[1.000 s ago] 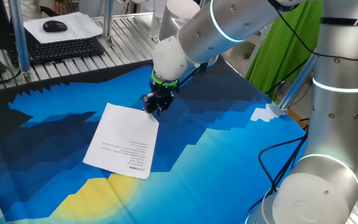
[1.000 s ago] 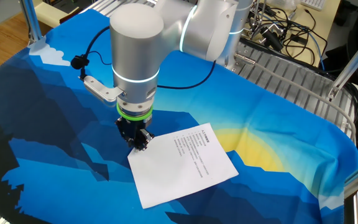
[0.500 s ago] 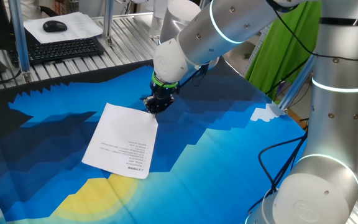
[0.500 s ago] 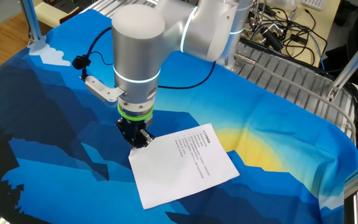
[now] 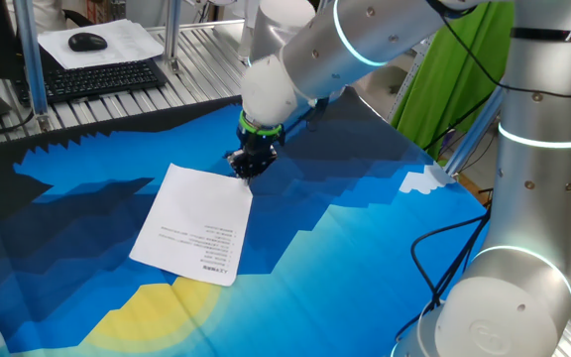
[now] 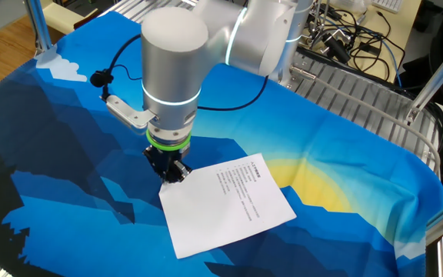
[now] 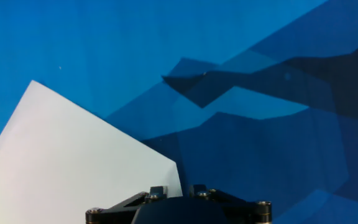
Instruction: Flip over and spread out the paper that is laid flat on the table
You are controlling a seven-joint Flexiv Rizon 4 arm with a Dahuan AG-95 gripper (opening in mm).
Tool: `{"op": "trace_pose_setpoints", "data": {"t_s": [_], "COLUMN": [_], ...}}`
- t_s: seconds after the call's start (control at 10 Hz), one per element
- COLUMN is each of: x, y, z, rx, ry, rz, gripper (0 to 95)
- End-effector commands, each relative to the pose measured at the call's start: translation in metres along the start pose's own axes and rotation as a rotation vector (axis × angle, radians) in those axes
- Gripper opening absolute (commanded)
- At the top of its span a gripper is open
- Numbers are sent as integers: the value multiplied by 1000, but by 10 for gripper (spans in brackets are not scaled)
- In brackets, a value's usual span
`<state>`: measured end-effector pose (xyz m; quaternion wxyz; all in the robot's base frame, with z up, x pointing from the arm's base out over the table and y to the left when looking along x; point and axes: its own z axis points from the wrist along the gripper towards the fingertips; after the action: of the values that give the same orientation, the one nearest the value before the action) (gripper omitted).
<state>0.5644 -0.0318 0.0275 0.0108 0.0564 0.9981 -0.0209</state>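
Note:
The paper lies flat on the blue patterned table, printed text side up. It also shows in the other fixed view and as a blank-looking white corner in the hand view. My gripper points straight down at the paper's far right corner. In the other fixed view the gripper sits on the sheet's left corner. In the hand view the gripper has its fingers close together, with the paper's corner edge between them. The fingertips themselves are hidden.
A grey slatted desk with a black keyboard and a mouse on a white sheet stands behind the table. The arm's silver base rises at the right. Cables lie on a metal rack beyond the table.
The gripper has stayed in place at the paper's corner, and the sheet has hardly moved.

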Motion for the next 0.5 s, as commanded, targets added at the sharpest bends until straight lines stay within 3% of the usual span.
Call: {"op": "trace_pose_setpoints", "data": {"t_s": [0.1, 0.5], "x": [1, -3], "y": [-5, -27], "z": [-17, -41], "rx": [18, 20], "ry": [18, 66], "rz": [-7, -40], "gripper": [0, 0]}}
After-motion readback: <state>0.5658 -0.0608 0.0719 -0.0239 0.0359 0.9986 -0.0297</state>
